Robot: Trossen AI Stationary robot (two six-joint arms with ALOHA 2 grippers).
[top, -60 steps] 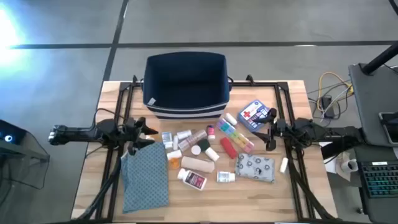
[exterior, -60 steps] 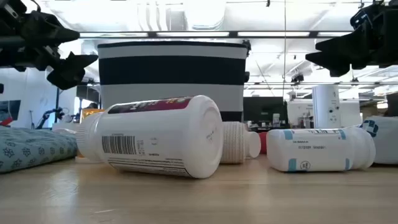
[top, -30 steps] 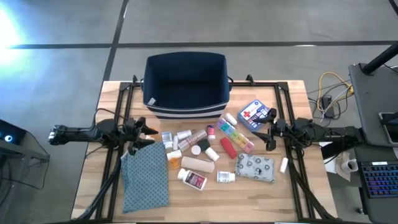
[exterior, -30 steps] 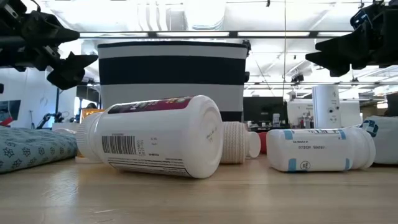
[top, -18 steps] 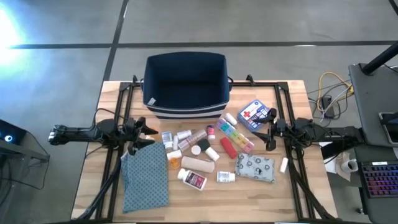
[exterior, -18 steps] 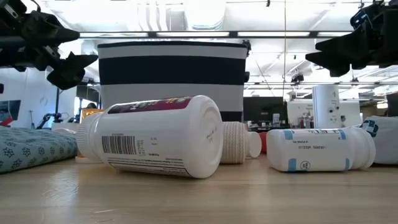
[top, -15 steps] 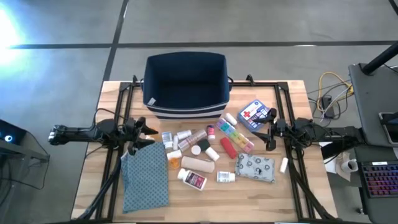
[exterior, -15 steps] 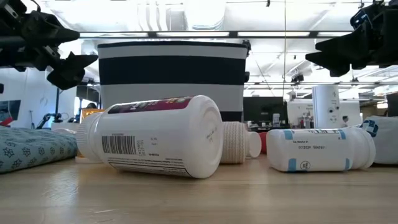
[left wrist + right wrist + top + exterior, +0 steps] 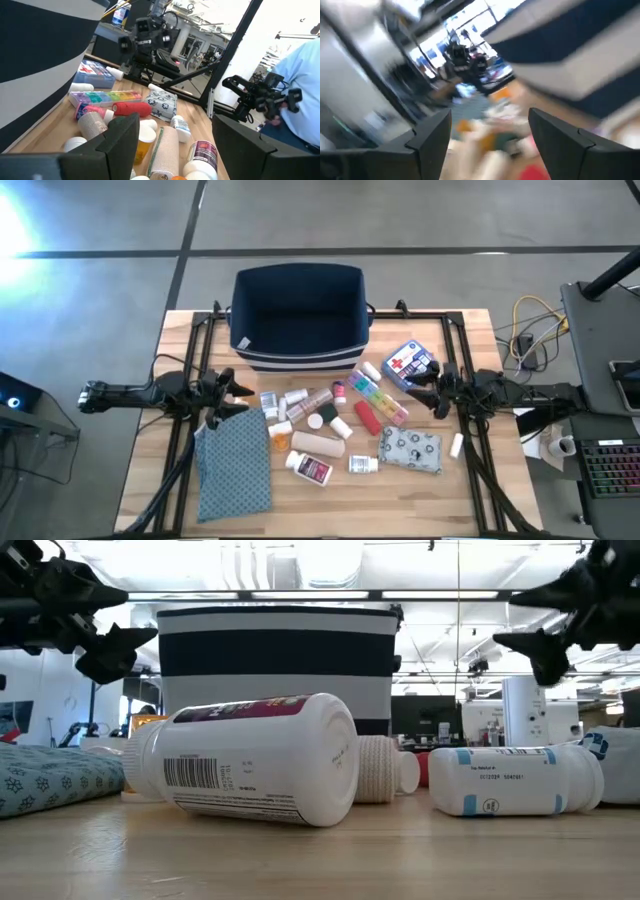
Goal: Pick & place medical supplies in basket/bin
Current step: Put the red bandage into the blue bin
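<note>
The navy bin (image 9: 298,315) with white stripes stands at the table's far middle, open side up. In front of it the medical supplies lie scattered on the wood: white pill bottles (image 9: 312,469), a rainbow pill organizer (image 9: 375,392), a red tube (image 9: 366,417), a tan bandage roll (image 9: 318,444), a red-cross box (image 9: 407,362) and a grey pouch (image 9: 412,449). My left gripper (image 9: 237,392) hovers level at the left edge of the pile, open and holding nothing. At the pile's right edge, my right gripper (image 9: 420,385) also hovers level, open and holding nothing.
A teal dotted cloth (image 9: 235,465) lies flat at the near left. Black frame rails (image 9: 205,340) run along both sides of the table. A laptop and keyboard (image 9: 610,460) sit off the right edge. A person in a light blue sleeve (image 9: 300,95) stands beyond the table.
My right gripper has rolled about its own pointing line while staying in place; in the low view its fingers now stand splayed at a slant instead of side by side. The supplies and the bin have kept still.
</note>
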